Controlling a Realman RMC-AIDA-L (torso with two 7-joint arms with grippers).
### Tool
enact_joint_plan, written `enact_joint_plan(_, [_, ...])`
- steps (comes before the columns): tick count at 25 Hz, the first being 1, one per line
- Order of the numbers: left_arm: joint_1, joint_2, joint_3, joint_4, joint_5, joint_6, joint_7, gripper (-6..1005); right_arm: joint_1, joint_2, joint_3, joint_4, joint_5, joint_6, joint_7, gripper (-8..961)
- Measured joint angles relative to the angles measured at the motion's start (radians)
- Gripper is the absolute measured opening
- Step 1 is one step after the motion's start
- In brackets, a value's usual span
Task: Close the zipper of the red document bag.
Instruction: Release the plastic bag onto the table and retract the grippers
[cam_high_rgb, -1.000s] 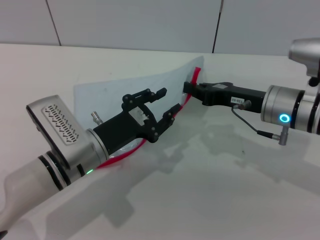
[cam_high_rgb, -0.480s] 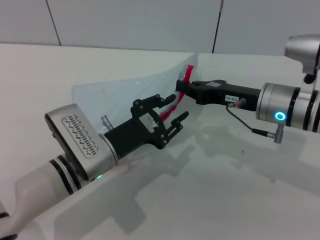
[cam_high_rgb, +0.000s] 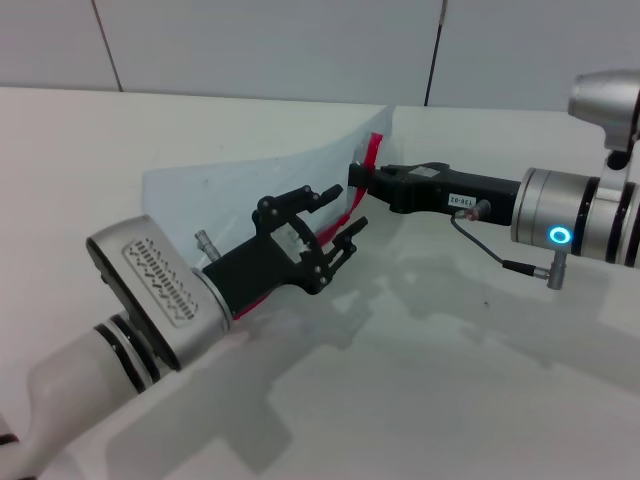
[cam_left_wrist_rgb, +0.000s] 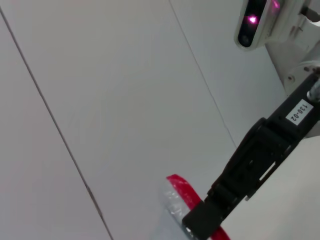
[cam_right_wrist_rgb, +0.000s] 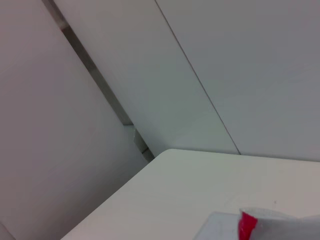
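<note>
the red document bag (cam_high_rgb: 240, 190) lies on the white table (cam_high_rgb: 450, 380), its far corner lifted where the right gripper (cam_high_rgb: 358, 177) is clamped on the end of the zipper (cam_high_rgb: 371, 152). the left gripper (cam_high_rgb: 338, 213) hovers over the red edge with fingers apart, gripping nothing. if it misses the slider, which i can't make out, or the right pinch slips, the floppy pouch could buckle and the zipper jam.

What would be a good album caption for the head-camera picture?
Right claw pinches the red zipper end of a clear document bag; left claw open beside it.

Red document bag (cam_high_rgb: 240, 190): translucent pale blue-grey pouch, far corner lifted off white surface, sheet curved upward; zipper (cam_high_rgb: 372, 150): bright red strip along near long edge, slider not discernible
</note>
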Motion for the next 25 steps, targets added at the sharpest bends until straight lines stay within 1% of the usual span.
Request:
enact_joint_plan(5, [0.005, -0.001, 0.0, -0.027, -0.016, -0.001, 0.085, 439, 0.0, 0.0, -0.002, 0.0, -0.001, 0.0, 0.0, 85])
enact_joint_plan(7, [0.006, -0.001, 0.0, -0.027, -0.016, -0.002, 0.096, 380, 0.001, 0.0, -0.003, 0.0, -0.002, 0.0, 0.0, 87])
enact_joint_plan(25, [0.009, -0.001, 0.0, -0.028, -0.016, -0.009, 0.102, 160, 0.0, -0.002, -0.007, 0.0, -0.006, 0.0, -0.002, 108])
